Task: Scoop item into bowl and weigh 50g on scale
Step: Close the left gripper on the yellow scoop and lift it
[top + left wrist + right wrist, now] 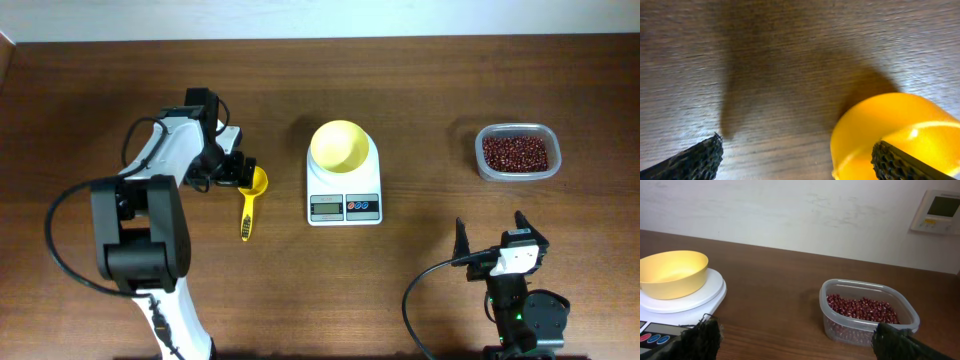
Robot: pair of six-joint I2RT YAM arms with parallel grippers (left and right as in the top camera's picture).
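Standing wide open, the right end effector [490, 226] faces the beans [516, 152], well apart; the left end effector [243, 172], also wide, is at the scoop [247, 212].

free: bare table [430, 200] between scale [344, 207] and tub [518, 178], well apart, also between scoop [247, 210] and scale | obstacles: bowl [343, 146] atop scale, scoop lying left of it, left gripper [240, 170] low over scoop's cup
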